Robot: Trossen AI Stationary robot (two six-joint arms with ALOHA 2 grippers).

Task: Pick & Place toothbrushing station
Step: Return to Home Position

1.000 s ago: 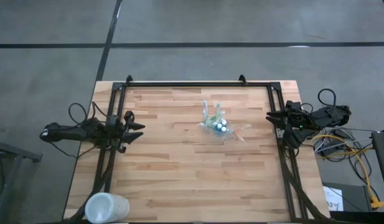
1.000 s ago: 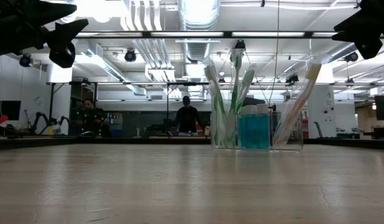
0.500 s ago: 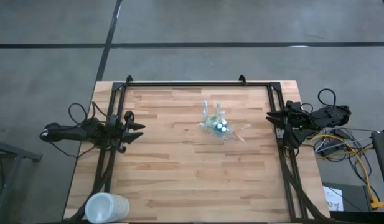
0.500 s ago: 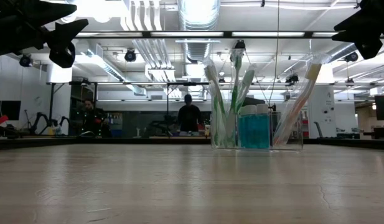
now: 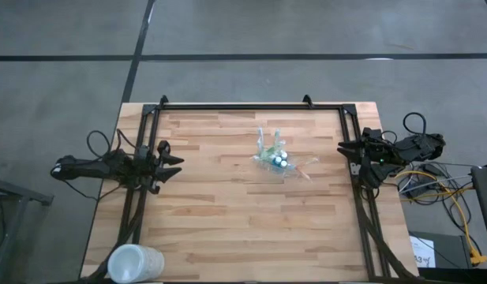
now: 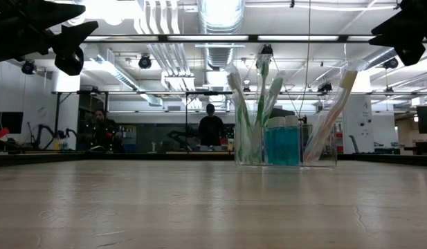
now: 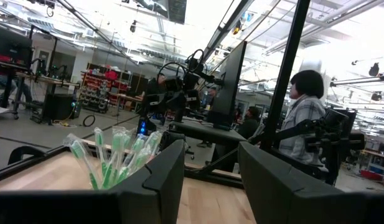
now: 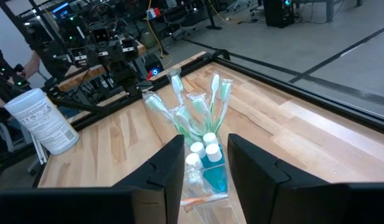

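Note:
The toothbrushing station [image 5: 278, 160] is a small clear plastic holder standing on its base on the wooden table, right of centre. It holds green and white toothbrushes [image 6: 252, 111], an orange one [image 6: 331, 114] and small blue tubes [image 6: 282, 142]; it also shows in the right wrist view [image 8: 201, 140] and the left wrist view [image 7: 114, 158]. My left gripper [image 5: 178, 164] is open at the table's left edge, above the table. My right gripper [image 5: 342, 147] is open at the right edge, pointing at the station.
A white canister stands near the table's near left corner. A black metal frame [image 5: 235, 106] runs along the table's far, left and right edges. People show in the room beyond the table [image 6: 210, 128].

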